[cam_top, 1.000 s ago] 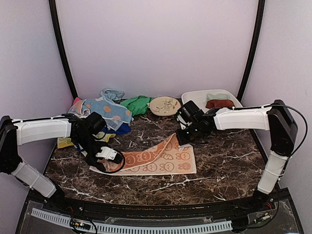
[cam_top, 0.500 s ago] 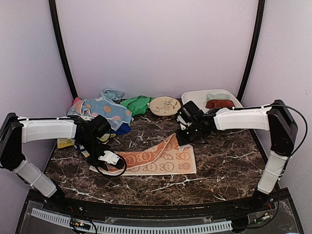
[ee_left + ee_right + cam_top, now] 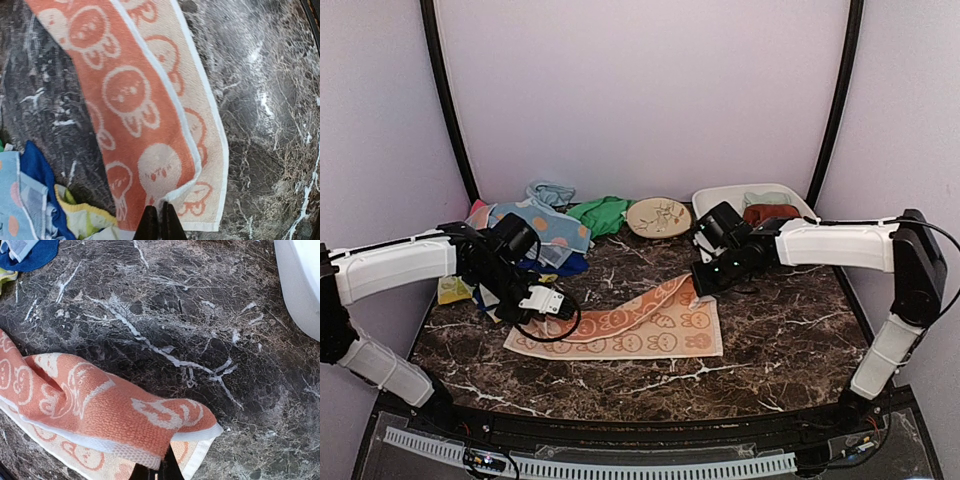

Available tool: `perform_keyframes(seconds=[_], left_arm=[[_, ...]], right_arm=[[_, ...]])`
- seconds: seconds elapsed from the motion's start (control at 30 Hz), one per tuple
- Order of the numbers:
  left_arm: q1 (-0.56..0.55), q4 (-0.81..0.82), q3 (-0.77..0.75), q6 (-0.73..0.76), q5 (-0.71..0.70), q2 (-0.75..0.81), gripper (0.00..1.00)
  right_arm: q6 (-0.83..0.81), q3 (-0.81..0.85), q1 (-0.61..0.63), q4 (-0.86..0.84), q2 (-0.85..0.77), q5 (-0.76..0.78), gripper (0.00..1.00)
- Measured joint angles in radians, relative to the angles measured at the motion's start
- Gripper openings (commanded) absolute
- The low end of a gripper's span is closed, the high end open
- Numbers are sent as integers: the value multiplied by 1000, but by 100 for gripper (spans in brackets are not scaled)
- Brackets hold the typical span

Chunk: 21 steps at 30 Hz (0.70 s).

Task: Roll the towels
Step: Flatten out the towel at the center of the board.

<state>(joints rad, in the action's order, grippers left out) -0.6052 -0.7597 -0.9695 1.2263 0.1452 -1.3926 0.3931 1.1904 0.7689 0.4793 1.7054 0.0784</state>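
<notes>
An orange towel with cream bunny faces point(image 3: 640, 328) lies on the dark marble table, its far long edge folded over toward the front. My left gripper point(image 3: 563, 311) is shut on the fold's left corner; the left wrist view shows the black fingertips point(image 3: 160, 221) pinching the towel's white hem point(image 3: 175, 192). At the other end, my right gripper point(image 3: 699, 290) is shut on the right corner of the same edge. There the orange towel point(image 3: 100, 410) hangs from the gripper's fingertips. More towels sit heaped at the back left point(image 3: 535, 228).
A green towel point(image 3: 600, 212) and a round cream plate point(image 3: 658, 216) lie at the back. A white tub point(image 3: 720, 197) at the back right holds a dark red towel point(image 3: 768, 212). Blue and yellow towels point(image 3: 30, 170) lie close to my left gripper. The tub's wall point(image 3: 300, 285) is beside my right gripper.
My left gripper has shut on the towel's left corner and drawn slightly away from the front edge. The right arm shifted a little to the right, still holding its corner.
</notes>
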Motion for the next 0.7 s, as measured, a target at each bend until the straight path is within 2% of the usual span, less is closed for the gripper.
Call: perform_keyframes(seconds=[0.2, 0.4, 0.57, 0.7], left_arm=[[0, -32, -132, -121, -4, 87, 0], [0, -112, -274, -257, 73, 241, 0], [0, -213, -293, -362, 171, 386, 0], [0, -306, -293, -431, 232, 430, 0]], right_arm=[[-3, -27, 0, 55, -102, 8, 0], [4, -95, 4, 153, -330, -5, 0], [27, -120, 39, 254, -491, -27, 0], [61, -121, 92, 360, -584, -46, 0]])
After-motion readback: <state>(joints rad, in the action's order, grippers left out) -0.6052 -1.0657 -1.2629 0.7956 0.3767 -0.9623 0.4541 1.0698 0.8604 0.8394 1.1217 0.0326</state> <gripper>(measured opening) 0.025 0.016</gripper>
